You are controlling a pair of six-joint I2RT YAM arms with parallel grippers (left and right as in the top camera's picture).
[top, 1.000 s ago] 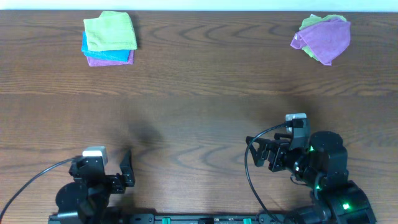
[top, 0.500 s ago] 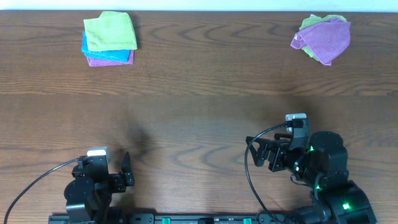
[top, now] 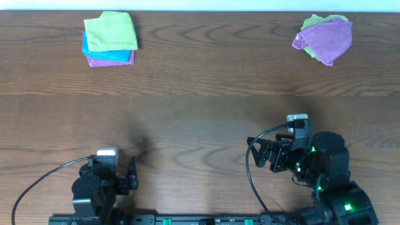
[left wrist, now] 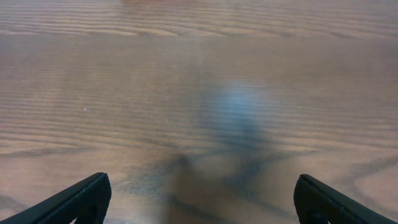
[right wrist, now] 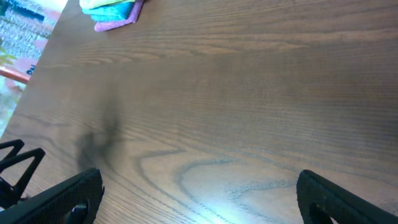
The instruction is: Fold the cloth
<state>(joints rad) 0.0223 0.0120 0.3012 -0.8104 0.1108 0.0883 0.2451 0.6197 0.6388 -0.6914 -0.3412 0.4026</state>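
A lime-green cloth lies folded on top of a stack at the far left of the table; it also shows at the top edge of the right wrist view. A second lime-green cloth lies crumpled at the far right, mostly hidden under a purple cloth. My left gripper is open and empty low over bare wood near the front edge. My right gripper is open and empty over bare wood at the front right. Both are far from the cloths.
Under the folded green cloth lie a bright blue cloth and a purple cloth. The table is dark brown wood. Its left edge shows in the right wrist view.
My left arm has drawn back toward the front edge and shifted slightly right. The right arm and the cloths have not moved.
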